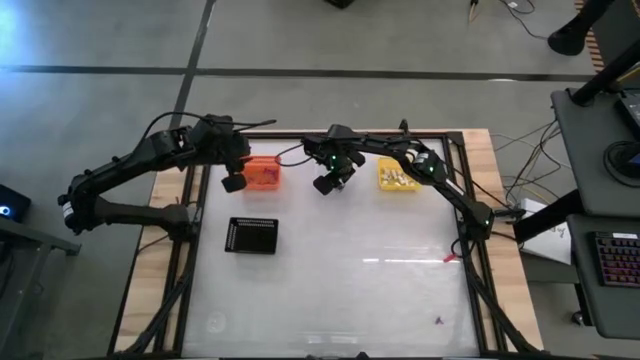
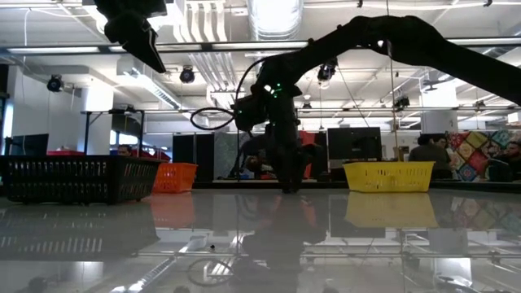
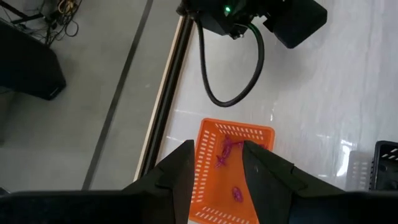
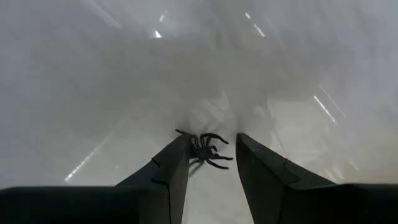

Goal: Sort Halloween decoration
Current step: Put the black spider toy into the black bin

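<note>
While my right end effector (image 4: 211, 163) sits low over the worktop (image 1: 340, 290) near the middle of its far edge, between the orange basket (image 1: 263, 173) and the yellow basket (image 1: 397, 178), its wrist view shows me what matters: a dark spider trinket (image 4: 204, 150) lies on the worktop directly between the two spread fingers (image 4: 168, 168), just ahead of their tips and not yet pinched. It sits a little nearer one finger than the other, legs splayed all round, so I judge it has no real long axis to line up with; a short push forward and a squeeze should take it. The right arm is clearly the nearer one. My left end effector (image 3: 217, 171) hangs above the orange basket near the far left corner, fingers spread and holding nothing, and purple pieces (image 3: 225, 152) lie inside that basket below it. Pale pieces (image 1: 400, 180) show in the yellow basket. A black tray (image 1: 251, 235) rests toward the left edge, apart from both arms.
</note>
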Controlling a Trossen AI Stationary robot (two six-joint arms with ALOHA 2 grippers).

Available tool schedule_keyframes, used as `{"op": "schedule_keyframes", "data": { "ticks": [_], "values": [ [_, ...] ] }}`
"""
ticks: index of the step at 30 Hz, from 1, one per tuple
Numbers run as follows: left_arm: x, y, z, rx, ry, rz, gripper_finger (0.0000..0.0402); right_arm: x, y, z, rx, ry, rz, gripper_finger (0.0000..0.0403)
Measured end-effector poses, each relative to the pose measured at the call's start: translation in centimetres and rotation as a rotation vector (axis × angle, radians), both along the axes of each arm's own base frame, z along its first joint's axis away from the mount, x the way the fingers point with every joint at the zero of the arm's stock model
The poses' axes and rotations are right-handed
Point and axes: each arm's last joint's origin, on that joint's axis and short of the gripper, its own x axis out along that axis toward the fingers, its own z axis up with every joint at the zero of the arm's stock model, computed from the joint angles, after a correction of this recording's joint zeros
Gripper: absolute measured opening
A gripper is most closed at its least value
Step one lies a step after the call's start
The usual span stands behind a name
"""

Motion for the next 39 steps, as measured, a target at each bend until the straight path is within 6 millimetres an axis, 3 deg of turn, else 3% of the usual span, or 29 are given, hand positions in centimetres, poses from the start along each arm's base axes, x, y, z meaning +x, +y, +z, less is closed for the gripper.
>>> {"op": "schedule_keyframes", "data": {
  "ticks": [7, 15, 26, 31, 39],
  "values": [
    [0.0, 0.0, 0.0, -0.003, -0.009, 0.007, 0.0118, -0.5, 0.6, -1.7, 0.056, 0.022, 0.053, 0.0107],
    [0.2, 0.1, 0.2, 0.007, -0.029, 0.007, 0.0118, -0.6, 0.8, -2.3, 0.072, 0.022, 0.075, 0.0016],
    [0.1, 0.3, 0.2, 0.008, -0.029, 0.018, 0.0118, 0.7, 1.2, 1.7, 0.007, -0.078, 0.113, 0.0009],
    [-0.2, 0.7, 0.2, 0.011, -0.027, 0.043, 0.0118, 1.6, 2.9, 4.6, -0.026, -0.152, 0.132, 0.0009],
    [-0.9, 1.8, 0.2, 0.021, -0.021, 0.099, 0.0118, 4.2, 7.2, 6.3, -0.055, -0.282, 0.182, 0.0009]
  ]
}}
